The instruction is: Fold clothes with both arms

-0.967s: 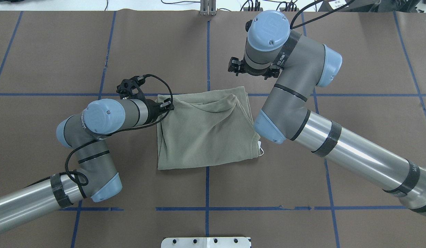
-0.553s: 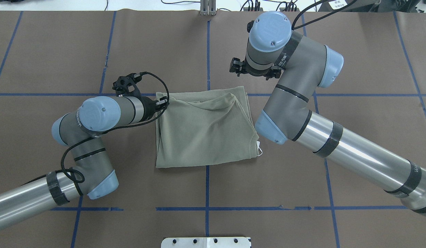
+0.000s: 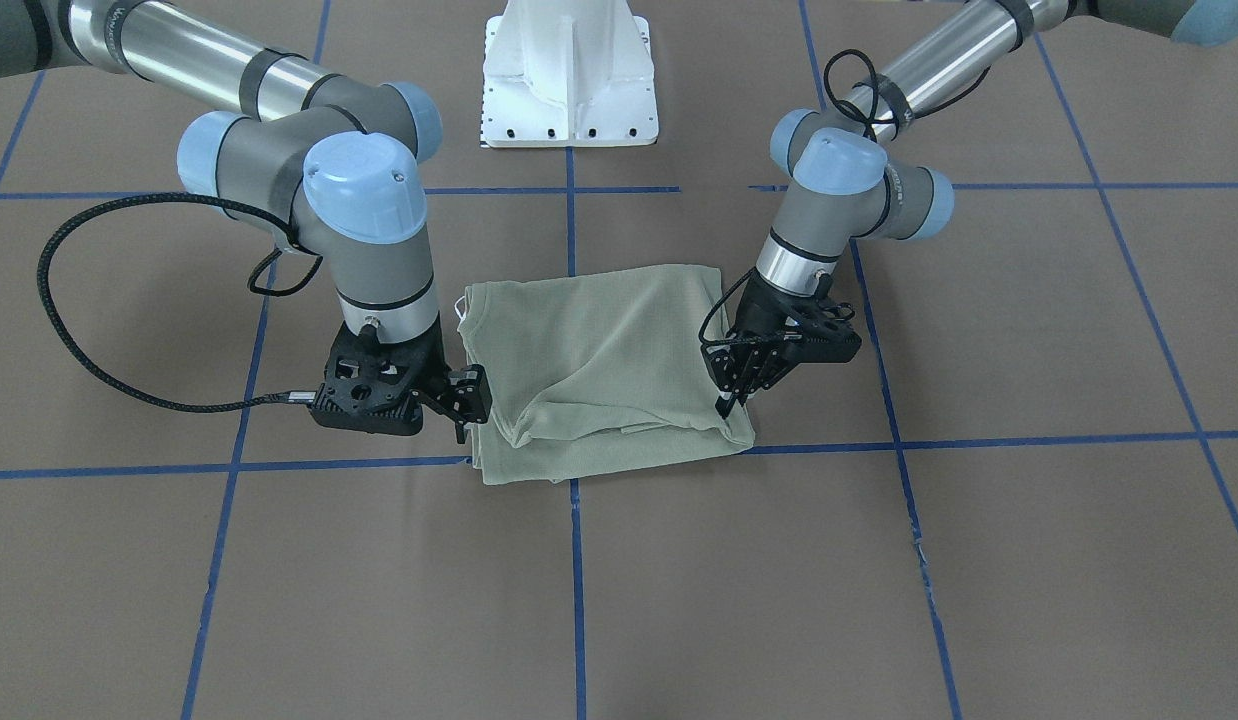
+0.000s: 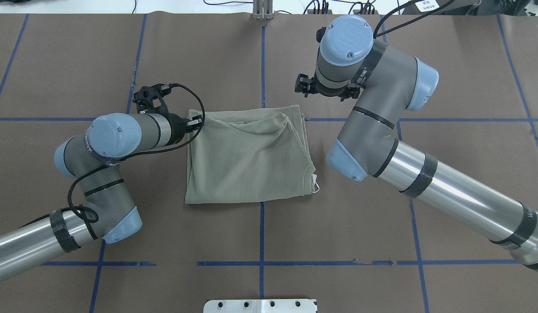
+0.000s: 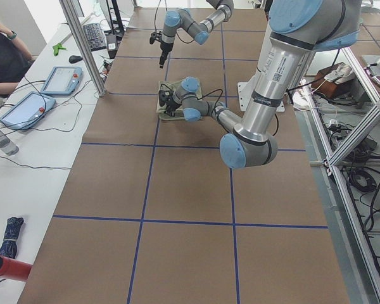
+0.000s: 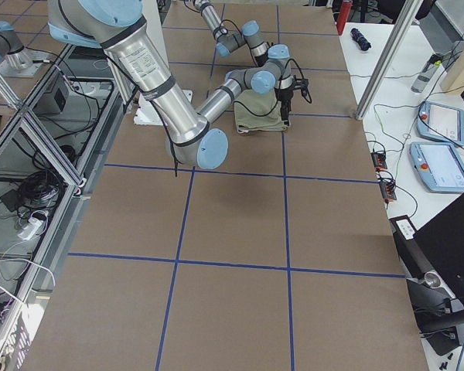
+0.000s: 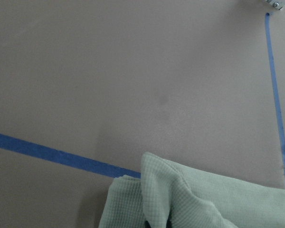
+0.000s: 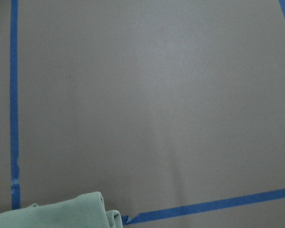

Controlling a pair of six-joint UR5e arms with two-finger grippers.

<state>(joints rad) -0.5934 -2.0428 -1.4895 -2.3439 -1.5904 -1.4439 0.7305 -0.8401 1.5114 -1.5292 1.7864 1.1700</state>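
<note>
The green shirt [image 4: 247, 161] lies folded into a rough rectangle at the table's middle, with loose folds along its far edge. A white tag [image 4: 316, 186] sticks out at its near right corner. My left gripper [image 4: 198, 123] is shut on the shirt's far left corner [image 3: 727, 400]; its wrist view shows the cloth [image 7: 204, 199] bunched around dark fingertips. My right gripper [image 3: 469, 400] hangs open just off the far right corner, gripping nothing. From overhead it is mostly hidden under its wrist. Its wrist view shows only that corner [image 8: 61, 211] and bare table.
Brown table cover with blue tape lines [image 4: 261, 234]. The white pedestal base [image 3: 569, 70] stands at the robot's side. A metal post [image 4: 262, 11] rises at the far edge. A seated person [image 5: 3, 57] and tablets [image 5: 60, 79] are at a side bench.
My left gripper has drawn back to the left with the corner, dragging the whole shirt leftward. The right arm has shifted slightly right and stays off the cloth.
</note>
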